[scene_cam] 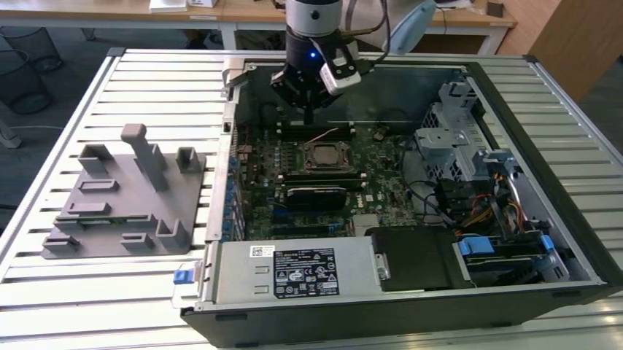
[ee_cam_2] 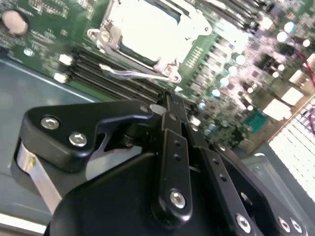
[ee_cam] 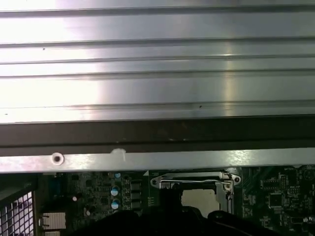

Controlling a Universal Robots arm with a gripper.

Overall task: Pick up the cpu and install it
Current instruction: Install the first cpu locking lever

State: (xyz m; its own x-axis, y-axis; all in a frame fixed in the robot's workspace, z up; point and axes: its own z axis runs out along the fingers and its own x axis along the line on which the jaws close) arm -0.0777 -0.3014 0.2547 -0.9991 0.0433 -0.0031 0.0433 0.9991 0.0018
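Observation:
The cpu (ee_cam_2: 145,25) lies flat inside the socket's metal frame (ee_cam_2: 109,34) on the green motherboard, its top pale and bright. In the first wrist view the cpu (ee_cam: 199,197) shows as a pale square within the socket frame (ee_cam: 194,178). In the exterior view the socket (scene_cam: 324,155) sits mid-board in the open computer case. My gripper (scene_cam: 308,119) hangs just above the board beside the socket, over the memory slots (scene_cam: 311,134) toward the case's back wall. Its black fingers (ee_cam_2: 168,114) are pressed together, and my gripper (ee_cam_2: 165,95) is shut with nothing in it.
A thin wire lever (ee_cam_2: 129,74) lies beside the socket. The case wall (ee_cam: 157,132) and the slatted metal table (scene_cam: 146,87) surround the board. A grey parts fixture (scene_cam: 122,197) stands at the exterior view's left. Power supply (scene_cam: 292,273), drive cage (scene_cam: 457,142) and cables (scene_cam: 477,211) crowd the case.

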